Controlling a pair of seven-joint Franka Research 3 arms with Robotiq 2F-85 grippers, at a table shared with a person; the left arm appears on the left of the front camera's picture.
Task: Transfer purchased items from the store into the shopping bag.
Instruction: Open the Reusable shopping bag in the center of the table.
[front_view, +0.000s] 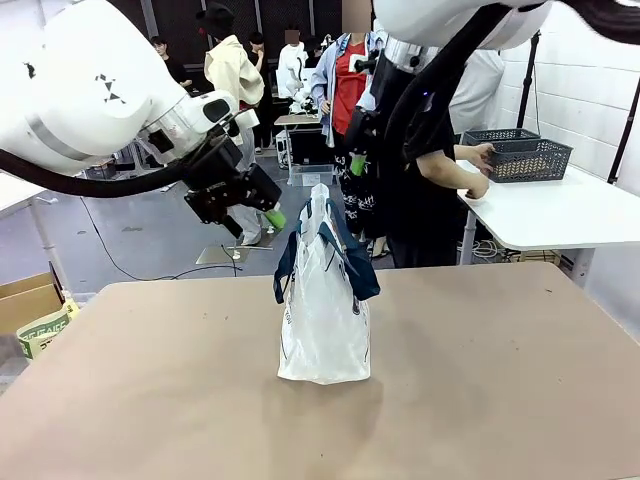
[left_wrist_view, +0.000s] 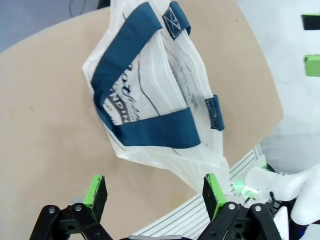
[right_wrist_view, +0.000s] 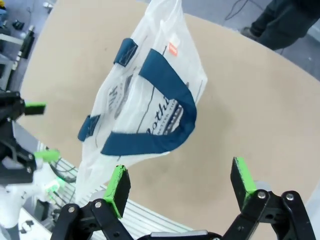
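Note:
The shopping bag (front_view: 322, 310) stands upright in the middle of the tan table (front_view: 150, 400), translucent white with navy handles drooping over its top. My left gripper (front_view: 262, 224) hangs open just left of the bag's top, above the table's far edge. My right gripper (front_view: 356, 166) hovers open above and slightly behind the bag. The left wrist view looks down on the bag (left_wrist_view: 150, 100) beyond that open gripper (left_wrist_view: 155, 192), nothing between the green pads. The right wrist view shows the bag (right_wrist_view: 145, 105) ahead of its open gripper (right_wrist_view: 181, 182). The purchased items are out of view.
A person in dark clothes stands behind the table's far right, with a hand (front_view: 482, 156) at a dark mesh basket (front_view: 520, 155) on a white side table (front_view: 560, 210). A cardboard box (front_view: 25, 300) sits on the floor at left. Other people stand farther back.

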